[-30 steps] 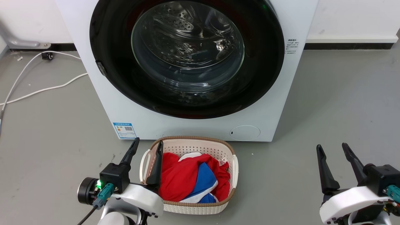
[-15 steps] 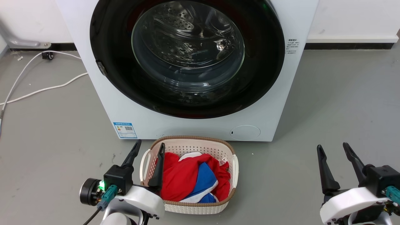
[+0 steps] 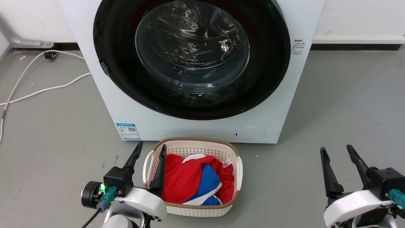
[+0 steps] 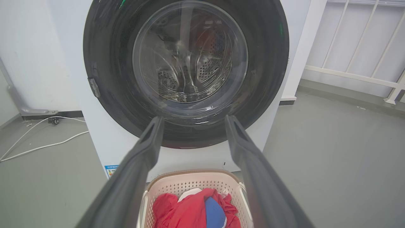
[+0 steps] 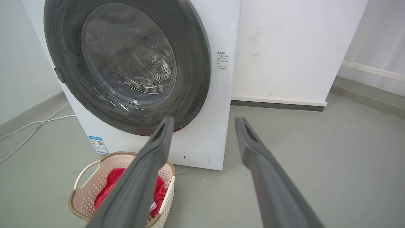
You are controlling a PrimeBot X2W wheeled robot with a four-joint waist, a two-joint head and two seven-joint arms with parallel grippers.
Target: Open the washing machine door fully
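Field: Left hand (image 3: pixel 152 144) has dipped a shade over the past second, and the head camera has nudged sideways; nothing else has stirred.

Desk: And the door?

Field: The washing machine door (image 3: pixel 192 53) sits shut, flush on the washing machine (image 3: pixel 126 107). Both hands gape wide and empty, with the right hand (image 3: pixel 335 147) low and well short of it.

Desk: Which stage?

Field: The approach, barely begun. Next, probably, one hand must reach past the laundry basket (image 3: pixel 193 140) to the small grey tab (image 3: pixel 103 68) at the door's left rim, then swing it wide.
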